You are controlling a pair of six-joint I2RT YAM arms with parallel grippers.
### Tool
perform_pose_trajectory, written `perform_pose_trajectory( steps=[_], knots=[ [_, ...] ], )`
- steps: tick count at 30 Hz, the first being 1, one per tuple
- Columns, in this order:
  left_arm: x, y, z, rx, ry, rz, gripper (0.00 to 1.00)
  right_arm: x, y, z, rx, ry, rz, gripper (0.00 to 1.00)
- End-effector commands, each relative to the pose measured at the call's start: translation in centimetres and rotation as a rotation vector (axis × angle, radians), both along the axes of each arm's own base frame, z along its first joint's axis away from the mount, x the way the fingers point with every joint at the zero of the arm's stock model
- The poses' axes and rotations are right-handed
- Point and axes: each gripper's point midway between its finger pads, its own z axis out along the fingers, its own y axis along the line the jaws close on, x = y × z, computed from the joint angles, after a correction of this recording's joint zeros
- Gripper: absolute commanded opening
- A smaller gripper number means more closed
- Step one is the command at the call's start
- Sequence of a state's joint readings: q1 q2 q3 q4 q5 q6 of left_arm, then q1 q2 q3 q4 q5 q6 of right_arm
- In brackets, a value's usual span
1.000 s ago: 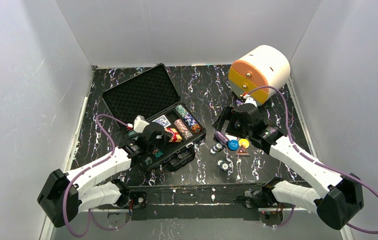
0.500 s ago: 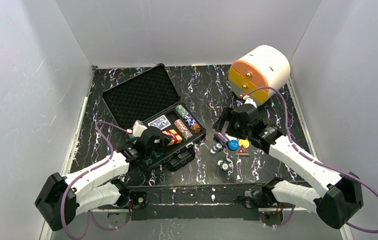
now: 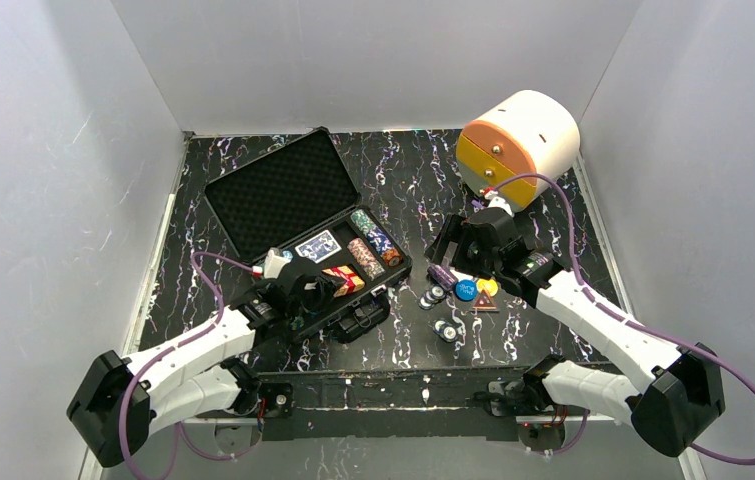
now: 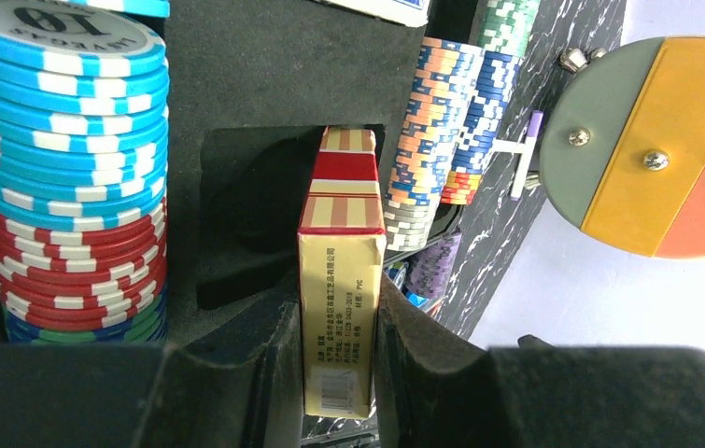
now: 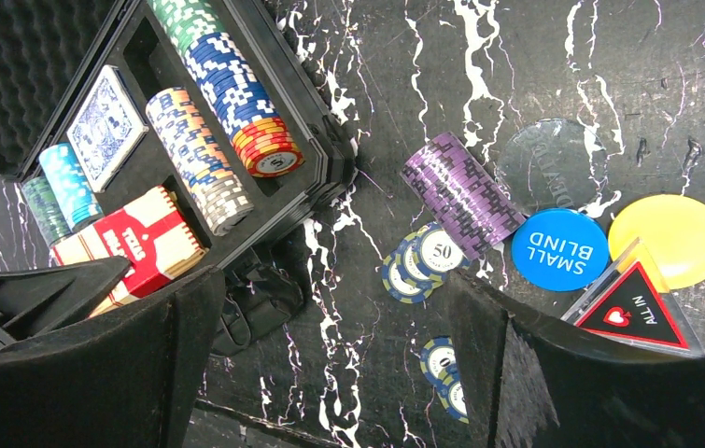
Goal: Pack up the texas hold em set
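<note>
The black case lies open at centre-left of the top view, lid raised toward the upper left. My left gripper pinches the red-and-gold card deck on edge at the foam slot; I cannot tell whether its far end is already in. If it tilts, a corner could catch the slot rim or knock the blue chip stack at the left or the orange row at the right, as both stand close, so room is tight. My right gripper hangs spread wide, holding nothing, over the purple chip row and blue button, with bare table beyond them.
</note>
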State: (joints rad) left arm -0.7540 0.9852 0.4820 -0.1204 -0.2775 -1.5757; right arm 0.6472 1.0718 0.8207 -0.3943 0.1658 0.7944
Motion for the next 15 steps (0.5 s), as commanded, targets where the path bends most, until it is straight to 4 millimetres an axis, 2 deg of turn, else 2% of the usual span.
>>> perform_pose_trajectory(
  steps=[1, 4, 12, 15],
  knots=[
    [-1.6, 0.2, -2.0, 0.018, 0.077, -0.032, 0.22, 0.3, 0.0, 0.6, 0.017, -0.019, -0.014, 0.95],
    [-1.5, 0.6, -2.4, 0.044, 0.071, -0.029, 0.22, 0.3, -0.1, 0.6, 0.017, -0.019, -0.015, 0.95],
    [0.2, -0.2, -1.5, 0.107, -0.005, -0.120, 0.23, 0.1, 0.0, 0.8, 0.018, -0.025, 0.005, 0.94],
    [0.7, -1.0, -0.8, 0.042, -0.080, -0.142, 0.23, 0.1, 0.4, 0.8, 0.025, -0.020, 0.019, 0.94]
  ],
)
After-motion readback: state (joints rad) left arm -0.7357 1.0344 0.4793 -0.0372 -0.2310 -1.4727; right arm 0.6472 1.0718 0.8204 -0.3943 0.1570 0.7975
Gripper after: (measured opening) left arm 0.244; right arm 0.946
